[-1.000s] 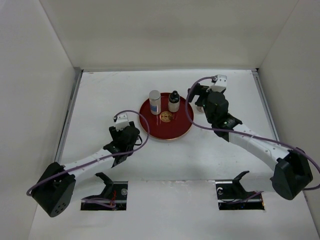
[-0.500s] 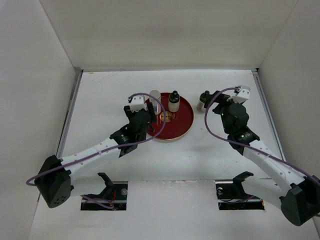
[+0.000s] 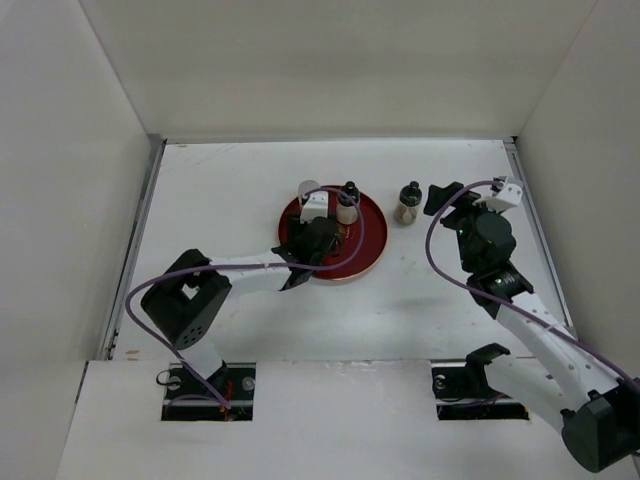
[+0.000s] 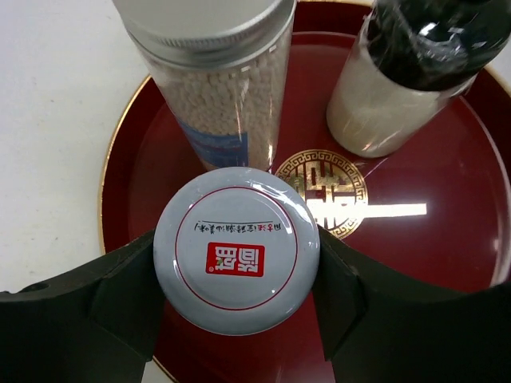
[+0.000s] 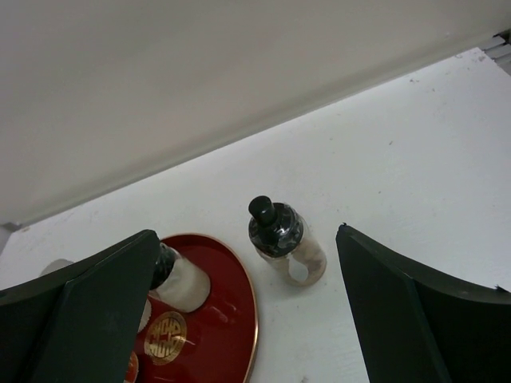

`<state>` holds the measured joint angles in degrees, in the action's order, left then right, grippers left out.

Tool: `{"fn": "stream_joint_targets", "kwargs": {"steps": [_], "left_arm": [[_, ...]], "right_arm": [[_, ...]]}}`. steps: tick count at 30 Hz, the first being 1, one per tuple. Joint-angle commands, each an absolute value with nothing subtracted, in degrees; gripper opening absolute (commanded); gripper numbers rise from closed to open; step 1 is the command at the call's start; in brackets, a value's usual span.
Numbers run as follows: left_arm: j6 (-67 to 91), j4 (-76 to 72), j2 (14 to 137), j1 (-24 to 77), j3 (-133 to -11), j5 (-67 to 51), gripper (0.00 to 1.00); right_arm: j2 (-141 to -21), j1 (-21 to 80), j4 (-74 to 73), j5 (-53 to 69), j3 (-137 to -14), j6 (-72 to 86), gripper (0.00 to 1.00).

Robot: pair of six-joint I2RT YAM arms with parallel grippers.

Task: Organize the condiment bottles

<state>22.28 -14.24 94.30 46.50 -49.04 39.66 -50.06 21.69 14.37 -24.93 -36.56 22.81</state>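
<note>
left wrist: left fingers (image 4: 120, 299) tight on grey-lidded jar (image 4: 236, 249) over red tray (image 4: 132, 187); right fingers (image 5: 88, 319) wide apart

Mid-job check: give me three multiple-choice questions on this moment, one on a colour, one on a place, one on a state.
1. The tray is: A red; B blue; C green.
2. The bottle nearest the right arm stands: A on the tray; B on the table beside it; C on a shelf.
3. The left jaws are: A open, empty; B shut on the grey-lidded jar; C out of view.

A, plainly red; B, bare white table lies under it; B, both jaws press the jar's lid.
</note>
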Motion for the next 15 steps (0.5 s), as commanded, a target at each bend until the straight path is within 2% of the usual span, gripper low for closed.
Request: {"fn": "stream_joint_targets", "kwargs": {"steps": [1, 4, 6, 12, 15], "left_arm": [[23.29, -23.47, 94.04, 46.1, -52.65, 40.25, 0.36], [24.78, -23.82, 95.36, 45.75, -51.86, 39.99, 0.48], [25.4, -24.69, 95.71, 45.57, -50.98, 39.64, 0.63], [25.49, -26.36, 91.42, 45.83, -48.0, 40.25, 0.97], [25.4, -26.72, 85.8, 46.1, -45.62, 40.52, 1.0]], "right_arm": [[-51.5, 21.14, 14.5, -23.91, -36.12, 23.73, 1.0], [-53.61, 21.14, 14.85, -23.91, -36.21, 23.73, 1.0], [-56.41, 21.14, 15.12, -23.91, -36.82, 23.73, 1.0], [-66.17, 21.22, 14.68, -24.7, -40.6, 22.94, 1.0], [-70.56, 21.22, 14.59, -24.61, -43.32, 22.24, 1.0]]}}
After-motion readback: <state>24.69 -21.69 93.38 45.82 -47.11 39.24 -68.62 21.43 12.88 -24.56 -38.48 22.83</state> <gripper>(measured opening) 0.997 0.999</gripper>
